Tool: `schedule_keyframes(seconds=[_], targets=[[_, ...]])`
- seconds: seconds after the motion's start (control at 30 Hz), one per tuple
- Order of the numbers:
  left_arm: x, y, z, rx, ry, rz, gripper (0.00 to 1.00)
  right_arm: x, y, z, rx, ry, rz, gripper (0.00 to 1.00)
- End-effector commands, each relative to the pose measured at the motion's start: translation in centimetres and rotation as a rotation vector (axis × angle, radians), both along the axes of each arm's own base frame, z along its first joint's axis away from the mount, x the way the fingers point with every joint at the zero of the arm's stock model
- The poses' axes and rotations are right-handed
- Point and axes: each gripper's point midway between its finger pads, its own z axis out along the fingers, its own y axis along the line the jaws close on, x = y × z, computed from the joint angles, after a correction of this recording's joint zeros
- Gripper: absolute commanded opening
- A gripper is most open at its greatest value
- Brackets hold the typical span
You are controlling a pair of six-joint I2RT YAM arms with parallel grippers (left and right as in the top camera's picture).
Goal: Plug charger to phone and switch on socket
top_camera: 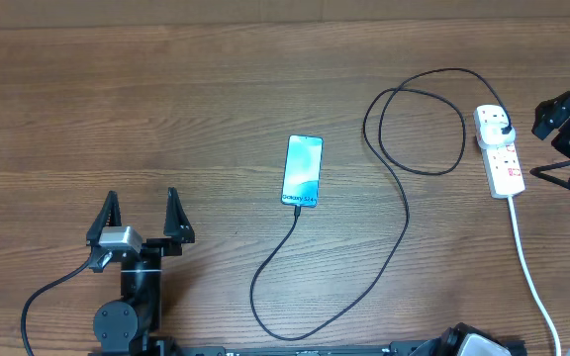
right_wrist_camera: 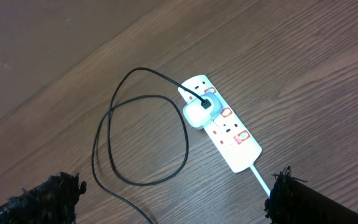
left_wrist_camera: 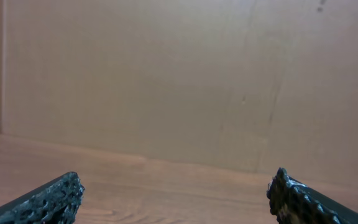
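The phone point(top_camera: 303, 171) lies mid-table with its cyan-blue screen up. The charger's black cable point(top_camera: 404, 213) runs from the phone's near end, loops across the table and ends at a white plug seated in the socket point(top_camera: 500, 150); cable point(right_wrist_camera: 104, 143) and socket point(right_wrist_camera: 229, 127) also show in the right wrist view. My right gripper point(right_wrist_camera: 176, 193) is open and empty, raised above the table near the socket, at the right edge of the overhead view point(top_camera: 567, 119). My left gripper point(top_camera: 139, 213) is open and empty at the near left, far from the phone; its fingertips frame bare table in the left wrist view point(left_wrist_camera: 176, 193).
The socket's white cord point(top_camera: 530, 267) runs from the strip toward the table's near right edge. A plain wall stands behind the table's far edge point(left_wrist_camera: 185, 81). The left arm's base and black cable point(top_camera: 57, 292) sit at the near left.
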Motion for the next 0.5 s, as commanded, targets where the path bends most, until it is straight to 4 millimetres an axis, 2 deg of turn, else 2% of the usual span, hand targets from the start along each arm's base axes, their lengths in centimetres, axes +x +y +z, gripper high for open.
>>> schedule_keyframes(seconds=[0.0, 0.47], targets=[[-0.3, 0.8, -0.2, -0.031, -0.001, 0.035, 0.99, 0.2, 0.0, 0.9, -0.015, -0.020, -0.003, 1.00], [-0.4, 2.2, -6.5, -0.029, 0.250, 0.106, 0.99, 0.2, 0.0, 0.9, -0.015, -0.020, -0.003, 1.00]])
